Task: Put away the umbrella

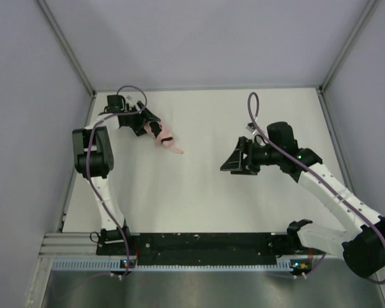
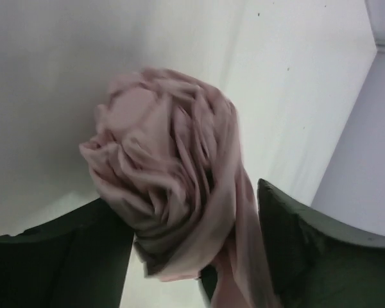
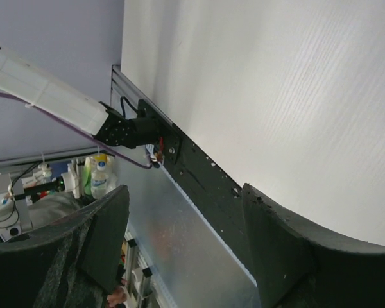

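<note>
Umbrella loose in left gripper, far left of table.
Left jaws are open around the bunched pink fabric. Right gripper is well apart, jaws open.

The umbrella, between the left gripper's fingers, is soft pale pink cloth, matt and crumpled into many loose folds. Those fingers are dark and matt, with a dull, slightly grainy face. Beyond them the table is white, smooth and matt. Past the right gripper the same table shows a fine ribbed grain. This gripper's fingers are black, rough and foam-like at the edges. Between them lie a black matt rail dotted with holes and a grey metal sheet with a dull brushed sheen.
</note>
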{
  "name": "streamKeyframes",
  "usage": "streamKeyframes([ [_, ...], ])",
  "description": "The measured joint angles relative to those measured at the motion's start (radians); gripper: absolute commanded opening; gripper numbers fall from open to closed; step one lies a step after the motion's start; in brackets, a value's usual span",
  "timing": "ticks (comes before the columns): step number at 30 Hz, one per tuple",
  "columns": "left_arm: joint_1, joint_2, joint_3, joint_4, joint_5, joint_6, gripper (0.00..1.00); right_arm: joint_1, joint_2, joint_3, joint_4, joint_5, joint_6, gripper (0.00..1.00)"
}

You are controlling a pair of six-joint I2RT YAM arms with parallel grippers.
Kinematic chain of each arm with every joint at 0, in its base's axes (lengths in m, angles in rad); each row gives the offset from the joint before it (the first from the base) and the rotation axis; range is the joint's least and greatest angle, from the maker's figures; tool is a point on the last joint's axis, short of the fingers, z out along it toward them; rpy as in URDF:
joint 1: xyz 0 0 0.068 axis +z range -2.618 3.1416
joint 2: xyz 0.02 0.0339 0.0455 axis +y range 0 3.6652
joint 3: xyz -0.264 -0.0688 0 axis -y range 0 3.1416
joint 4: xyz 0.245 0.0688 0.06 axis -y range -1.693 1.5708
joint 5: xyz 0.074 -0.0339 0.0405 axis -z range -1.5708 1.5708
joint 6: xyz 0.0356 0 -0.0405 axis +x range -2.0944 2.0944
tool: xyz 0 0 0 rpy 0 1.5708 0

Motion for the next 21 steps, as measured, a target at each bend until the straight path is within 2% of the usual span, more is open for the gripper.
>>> streamKeyframes([
  [6,0.056,-0.044,-0.031,-0.025,-0.009,0.026,0.98,0.000,0.000,0.007,-0.027,0.000,-0.016,0.70],
  [10,0.070,-0.163,-0.071,-0.091,-0.047,0.053,0.98,0.000,0.000,0.036,-0.055,0.016,-0.035,0.73],
  [15,0.070,-0.458,-0.204,-0.116,-0.118,0.050,0.98,-0.003,0.000,0.095,-0.167,0.153,-0.090,0.79],
  [18,0.057,-0.679,-0.323,-0.109,-0.132,0.013,0.92,-0.007,-0.006,0.139,-0.263,0.294,-0.130,0.82],
  [21,-0.023,-0.868,-0.396,-0.115,-0.155,-0.029,0.91,-0.008,-0.042,0.183,-0.366,0.480,-0.171,0.87],
])
